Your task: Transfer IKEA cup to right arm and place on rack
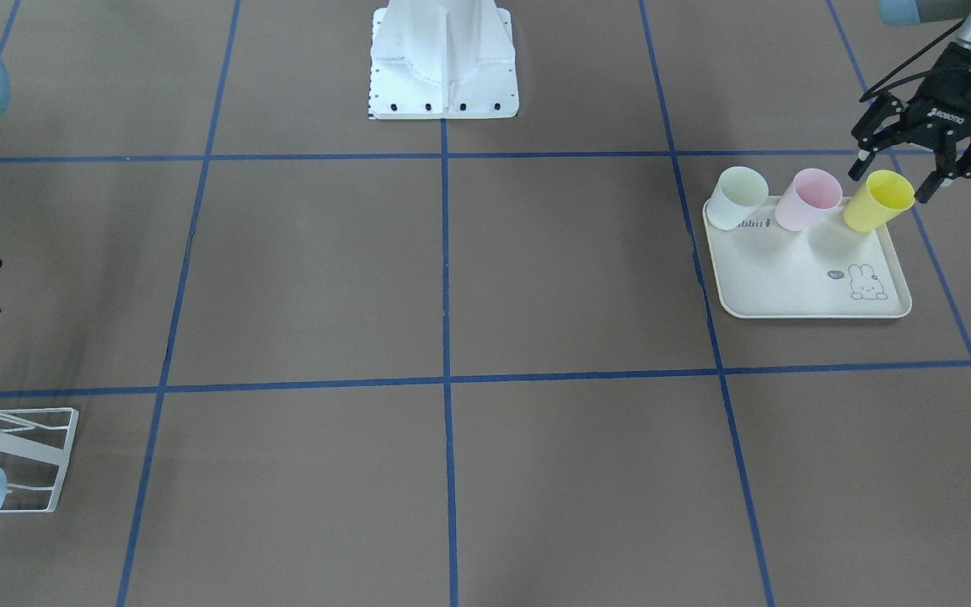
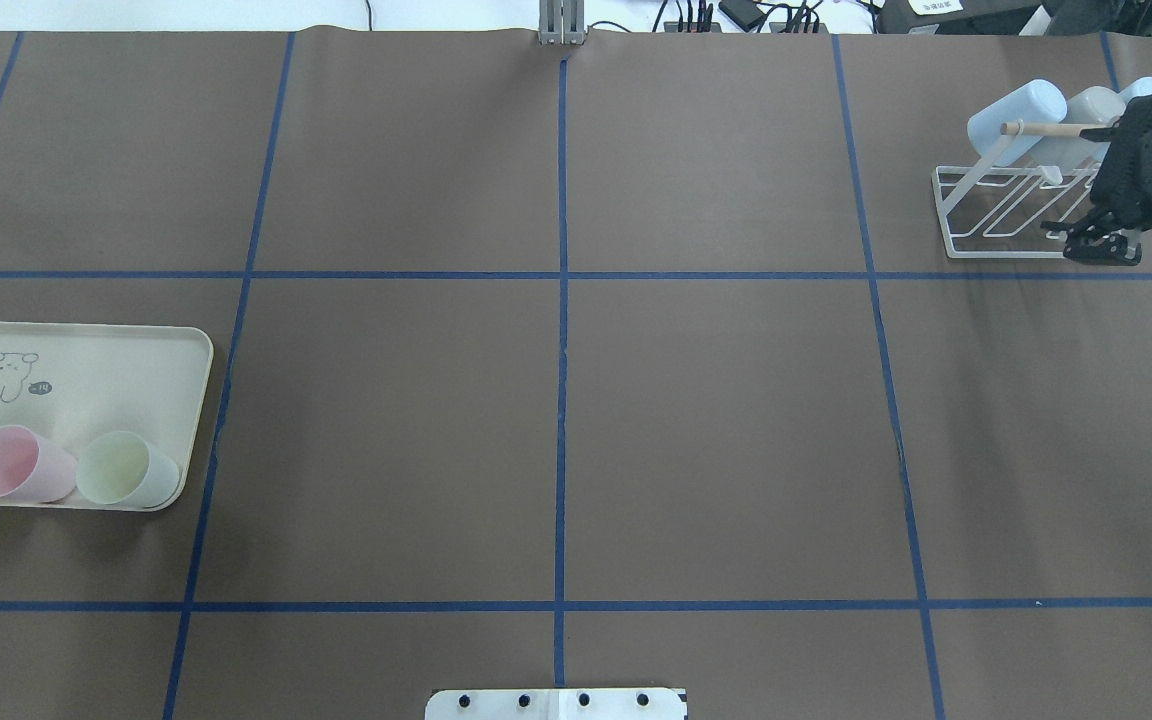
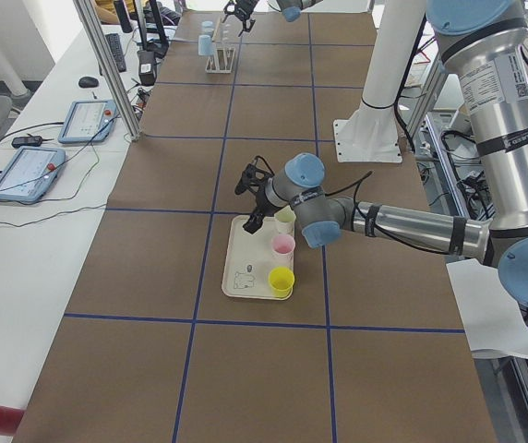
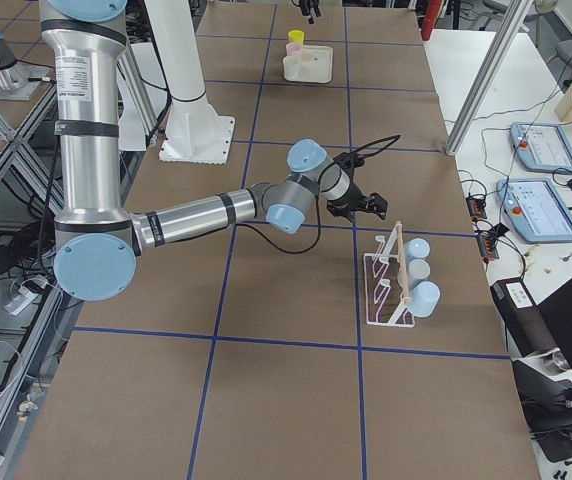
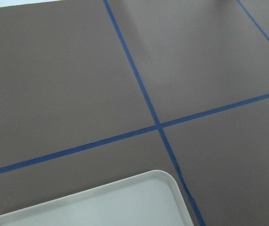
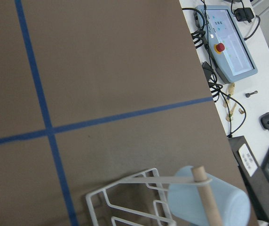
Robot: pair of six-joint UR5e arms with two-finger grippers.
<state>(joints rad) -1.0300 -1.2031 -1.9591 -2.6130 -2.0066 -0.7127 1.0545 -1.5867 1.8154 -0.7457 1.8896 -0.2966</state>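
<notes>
Three cups stand on a cream rabbit-print tray [image 1: 789, 291]: a yellow cup [image 1: 877, 201], a pink cup [image 1: 808, 199] and a pale green cup [image 1: 738, 197]. My left gripper [image 1: 892, 181] hangs open well above the tray, holding nothing. Its wrist view shows only a corner of the tray [image 5: 101, 207]. At the table's other end is the white wire rack [image 2: 996, 215] with a wooden rod, and a blue cup [image 2: 1016, 115] plus two more cups hang on it. My right gripper [image 2: 1101, 248] is open and empty above the table near the rack.
The robot's white base [image 1: 443, 59] stands at the middle of the table's edge. Blue tape lines grid the brown table. Tablets and cables [image 4: 541, 180] lie on the white bench beyond the rack. An aluminium post [image 3: 107, 74] rises at the table's far edge.
</notes>
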